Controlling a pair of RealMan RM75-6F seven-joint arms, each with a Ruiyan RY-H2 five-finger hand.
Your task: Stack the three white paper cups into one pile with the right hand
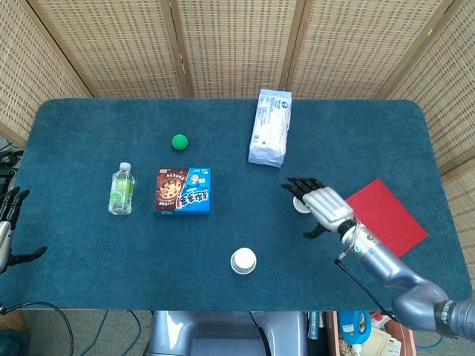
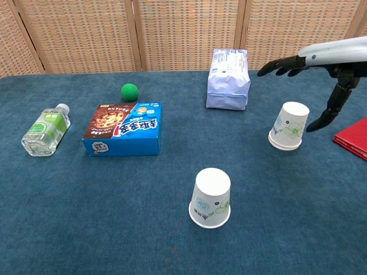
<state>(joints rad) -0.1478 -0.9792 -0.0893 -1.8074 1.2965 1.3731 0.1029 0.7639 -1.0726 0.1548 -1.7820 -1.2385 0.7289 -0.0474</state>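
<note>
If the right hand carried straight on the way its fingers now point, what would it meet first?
Probably nothing soon: the right hand hovers open above the stacked cups, fingers aimed toward the snack box, which lies lower on the table.

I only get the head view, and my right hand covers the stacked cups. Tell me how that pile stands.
Observer: The chest view shows the pile upright, mouth down, its two cups nested.
Operator: Say whether my right hand touches it.
Observer: No. The right hand hovers open above it, and its thumb hangs beside the pile, apart from it.
Operator: Describe the third cup's side.
Observer: The third cup stands mouth down, with a green leaf print on its side.
</note>
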